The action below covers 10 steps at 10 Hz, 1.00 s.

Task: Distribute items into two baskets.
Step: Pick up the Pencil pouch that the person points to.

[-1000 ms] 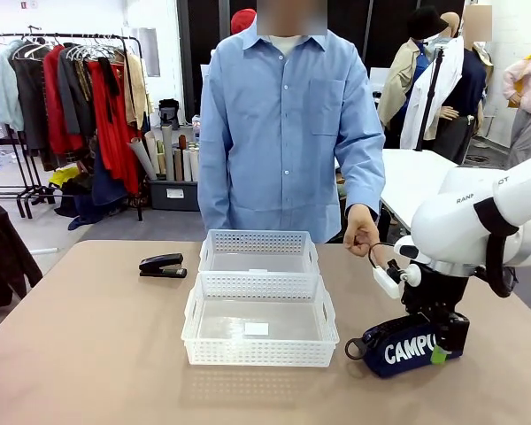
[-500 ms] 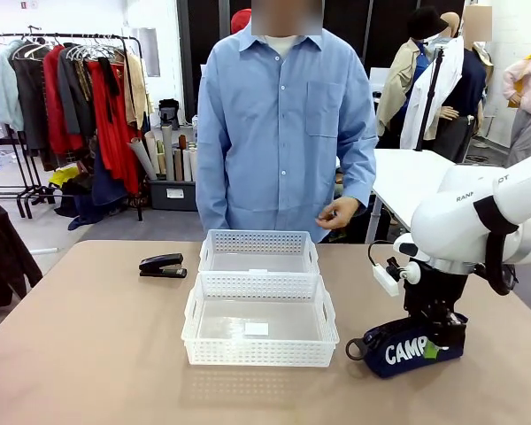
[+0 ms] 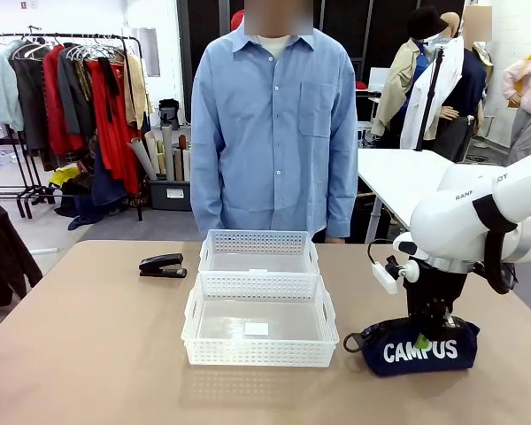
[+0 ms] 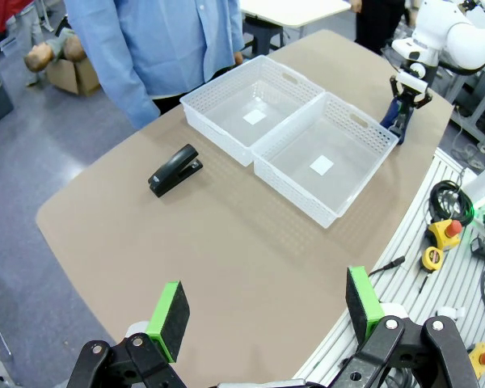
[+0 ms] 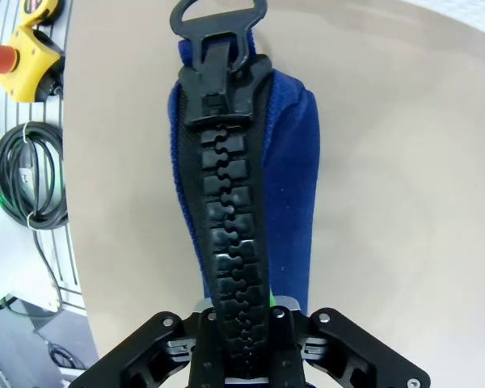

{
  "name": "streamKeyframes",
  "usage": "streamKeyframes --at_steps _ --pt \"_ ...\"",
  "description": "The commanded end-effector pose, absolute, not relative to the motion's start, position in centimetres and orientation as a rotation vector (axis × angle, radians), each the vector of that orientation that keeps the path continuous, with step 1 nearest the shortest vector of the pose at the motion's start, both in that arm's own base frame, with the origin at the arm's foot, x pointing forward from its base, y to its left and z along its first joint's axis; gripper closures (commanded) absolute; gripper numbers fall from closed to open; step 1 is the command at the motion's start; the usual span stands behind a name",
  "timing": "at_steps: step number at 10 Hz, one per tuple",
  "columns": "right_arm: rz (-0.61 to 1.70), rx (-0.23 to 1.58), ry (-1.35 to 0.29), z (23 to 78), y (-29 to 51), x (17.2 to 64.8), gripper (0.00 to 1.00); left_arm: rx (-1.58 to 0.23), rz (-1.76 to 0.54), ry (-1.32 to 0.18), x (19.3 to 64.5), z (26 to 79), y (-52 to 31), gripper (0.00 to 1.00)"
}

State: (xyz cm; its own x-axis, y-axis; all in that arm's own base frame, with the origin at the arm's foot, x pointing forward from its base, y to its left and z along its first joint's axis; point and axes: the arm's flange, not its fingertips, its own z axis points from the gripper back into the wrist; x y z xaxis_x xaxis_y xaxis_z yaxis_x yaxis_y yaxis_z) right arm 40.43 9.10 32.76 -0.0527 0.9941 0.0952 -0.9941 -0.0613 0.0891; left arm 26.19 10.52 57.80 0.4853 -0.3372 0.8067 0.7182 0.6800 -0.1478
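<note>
Right pincer [image 3: 427, 333] stands clamped on the zipper ridge of the navy pouch [image 3: 451, 351], which rests on the tabletop [image 3: 97, 354] just right of the nearer basket [image 3: 257, 352]. Left pincer [image 4: 263, 311] hangs apart.

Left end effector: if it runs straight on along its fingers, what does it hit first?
Most likely the baskets, about where the two meet. The left end effector is open, with nothing between it and the baskets. Depth is hard to judge from the wrist view.
</note>
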Motion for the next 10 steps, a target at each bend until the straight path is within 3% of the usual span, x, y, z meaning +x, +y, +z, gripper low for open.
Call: streamKeyframes --at_steps 1,5,10 --pt "1.600 0.134 0.031 33.0 9.2 41.3 1.00 -0.525 -0.689 -0.846 26.2 57.8 10.5 0.00" --pt "1.557 0.121 0.014 34.4 9.2 42.4 1.00 -0.525 -0.689 -0.846 26.2 57.8 10.5 0.00" --pt "1.464 0.026 -0.089 44.9 11.6 44.6 1.00 -0.525 -0.689 -0.846 26.2 57.8 10.5 0.00"
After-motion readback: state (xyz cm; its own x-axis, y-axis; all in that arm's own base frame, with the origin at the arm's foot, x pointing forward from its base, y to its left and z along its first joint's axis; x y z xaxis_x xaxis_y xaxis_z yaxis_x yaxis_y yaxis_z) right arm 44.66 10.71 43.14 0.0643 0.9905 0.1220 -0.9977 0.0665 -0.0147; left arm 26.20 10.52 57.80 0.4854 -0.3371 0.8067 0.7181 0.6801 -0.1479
